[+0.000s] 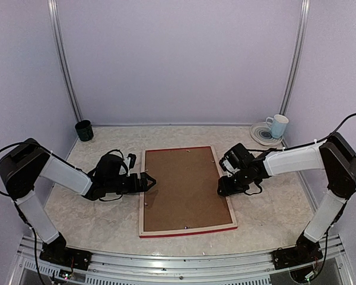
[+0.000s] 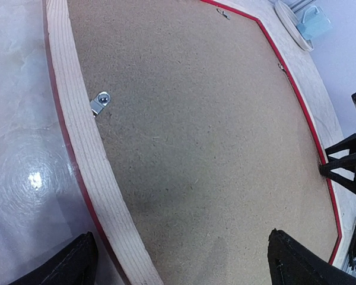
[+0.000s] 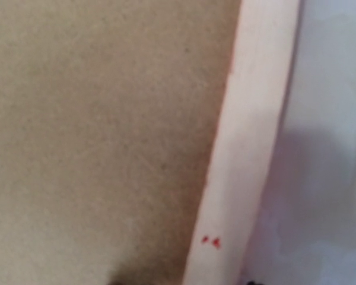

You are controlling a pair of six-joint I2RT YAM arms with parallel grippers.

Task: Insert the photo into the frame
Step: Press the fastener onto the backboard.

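On the pale marbled bench, between lilac walls, the frame lay face-down; the left claw gaped, the right claw half open.

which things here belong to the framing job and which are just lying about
Job: frame, face down; brown backing board in it; left gripper and right gripper at its sides. Photo not in view.
Lying about: dark cup, far left corner; pale blue mug on a plate, far right.

The pale marbled worktop is occupied by a face-down frame, 1 dark cup and 1 plate.
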